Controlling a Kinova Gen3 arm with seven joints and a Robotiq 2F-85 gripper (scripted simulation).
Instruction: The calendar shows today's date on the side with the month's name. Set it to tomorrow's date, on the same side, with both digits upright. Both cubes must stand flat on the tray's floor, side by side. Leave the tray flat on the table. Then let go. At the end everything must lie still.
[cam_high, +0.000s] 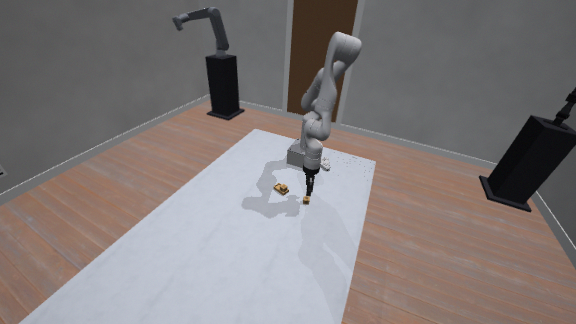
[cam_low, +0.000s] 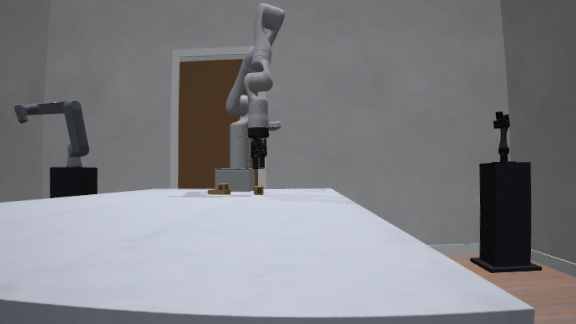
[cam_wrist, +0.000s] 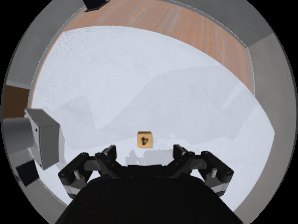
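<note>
Jaws (cam_high: 310, 194) (cam_low: 259, 167) spread wide above a small tan cube (cam_high: 306, 200) (cam_low: 258, 190) (cam_wrist: 144, 140), dark-numbered, an upside-down 4 in the wrist view.

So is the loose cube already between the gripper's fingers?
No, the wrist view shows the loose cube out ahead of the open gripper's fingertips.

Has one cube (cam_high: 284, 187) (cam_low: 223, 187) on the tray (cam_high: 277, 188) (cam_low: 214, 192). Has the loose cube (cam_high: 306, 200) (cam_low: 258, 190) (cam_wrist: 144, 140) on the table (cam_high: 200, 250) (cam_low: 250, 250) (cam_wrist: 125, 60), right of the tray in the exterior view.
</note>
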